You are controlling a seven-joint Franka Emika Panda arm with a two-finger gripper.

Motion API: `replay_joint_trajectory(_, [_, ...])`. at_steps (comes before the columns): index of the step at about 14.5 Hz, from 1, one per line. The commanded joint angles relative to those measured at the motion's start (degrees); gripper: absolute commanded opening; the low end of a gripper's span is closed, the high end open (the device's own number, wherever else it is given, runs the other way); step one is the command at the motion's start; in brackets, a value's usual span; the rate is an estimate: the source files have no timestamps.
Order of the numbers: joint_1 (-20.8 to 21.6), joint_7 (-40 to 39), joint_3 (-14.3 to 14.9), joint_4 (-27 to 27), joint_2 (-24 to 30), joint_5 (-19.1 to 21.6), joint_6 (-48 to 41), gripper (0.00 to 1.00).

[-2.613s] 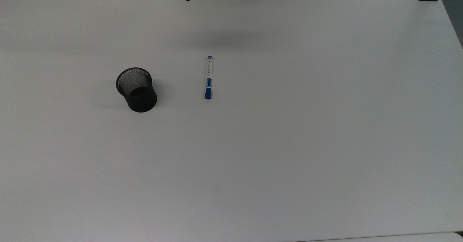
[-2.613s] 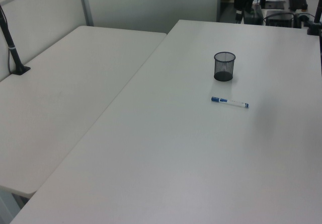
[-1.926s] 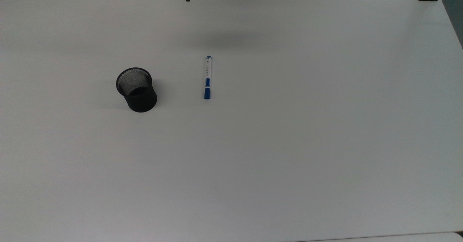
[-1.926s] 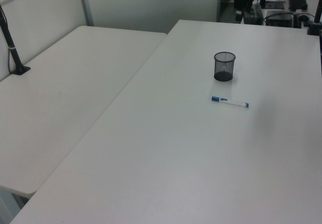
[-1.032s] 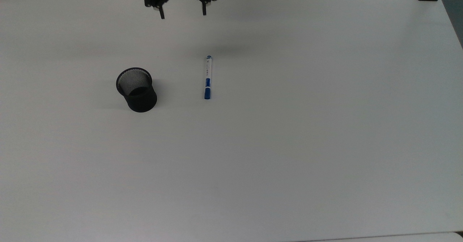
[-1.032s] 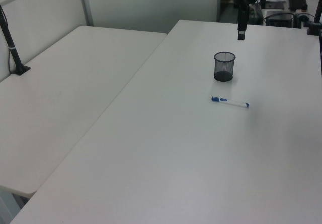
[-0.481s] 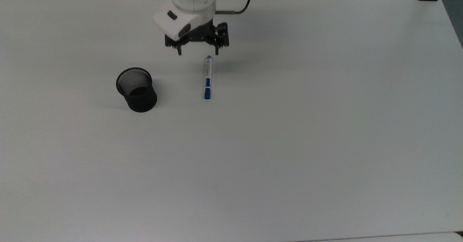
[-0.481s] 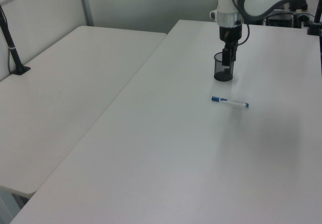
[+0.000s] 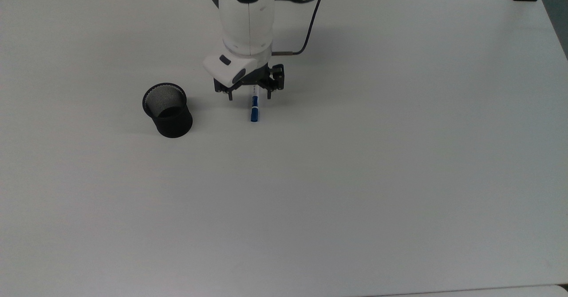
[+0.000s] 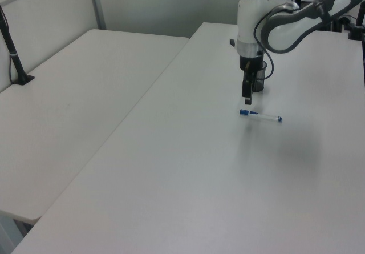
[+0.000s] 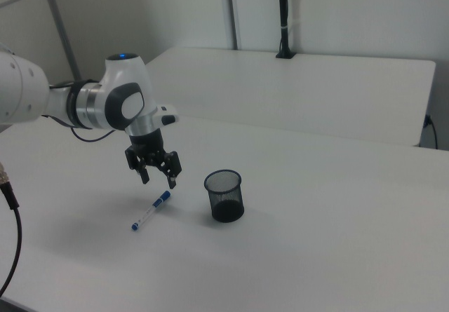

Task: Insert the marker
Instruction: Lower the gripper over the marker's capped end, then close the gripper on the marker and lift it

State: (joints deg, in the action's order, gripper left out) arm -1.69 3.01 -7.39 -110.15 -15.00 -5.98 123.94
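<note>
- White arm reaching in from the far edge in the top view, from the left view's right, and from the right view's left.
- Blue light lit on top of the last joint.
- Black cable looping along the wrist.
- Wrist pointing straight down.
- Black pincer hanging above the surface, not touching it.
- Two fingers spread apart, tips aimed downward, nothing held between them.

Likely a lab: white tables, partition walls.
</note>
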Motion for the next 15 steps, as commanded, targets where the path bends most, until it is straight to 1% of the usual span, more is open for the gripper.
replay_joint_trajectory(1, [0.72, 4.63, 0.18, -0.68, -2.22, -1.05, 4.29, 0.8])
replay_joint_trajectory(2, [0.72, 5.51, 0.18, -0.68, -2.92, -1.05, 5.25, 0.74])
replay_joint_trajectory(3, [0.63, 6.13, 0.18, -0.68, -3.02, -0.97, 5.87, 0.71])
replay_joint_trajectory(6, [0.72, 6.48, 0.18, -0.68, -3.89, -0.96, 6.4, 0.52])
replay_joint_trajectory(10, [0.72, 6.48, -0.08, -0.68, -4.95, -1.05, 6.49, 0.51])
replay_joint_trajectory(13, [0.81, 6.48, -0.17, -0.77, -5.13, -2.1, 6.49, 0.51])
replay_joint_trajectory(15, [0.72, 6.48, -0.17, -0.77, -5.04, -2.28, 6.49, 0.31])
